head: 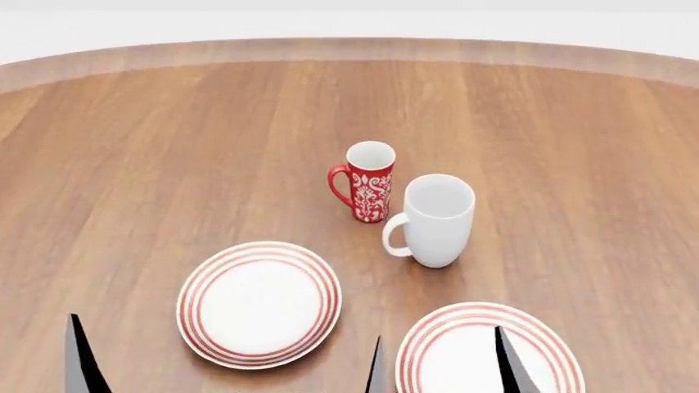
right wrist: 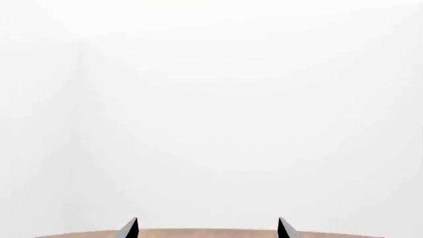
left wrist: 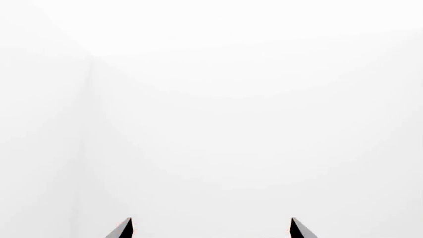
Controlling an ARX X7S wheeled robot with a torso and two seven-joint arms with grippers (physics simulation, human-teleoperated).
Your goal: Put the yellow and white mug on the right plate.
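- counts from the head view: two plates, two mugs, one wooden table (head: 164,147), and two grippers poking in at the bottom edge.
- right gripper (head: 440,364): its two dark fingertips are spread wide with nothing between them. the right plate (head: 470,319) lies straight below and just ahead of it, cut off by the frame edge.
- left gripper (left wrist: 211,230): the left wrist view shows both tips well apart, nothing held. the head view only catches one of its fingers (head: 78,356); the other is out of frame.
- left plate (head: 259,303) sits between the two grippers, a bit ahead of them, fully in view.
- red patterned mug (head: 369,182) and white mug (head: 435,219) stand upright, further ahead of the right gripper, past the right plate. they're close together, can't tell if they touch.
- wrist views are nearly all white. the right wrist view catches a thin strip of table at its edge, the left wrist view doesn't.
- the yellow and white mug: can't tell where it is, none of the three views shows it.
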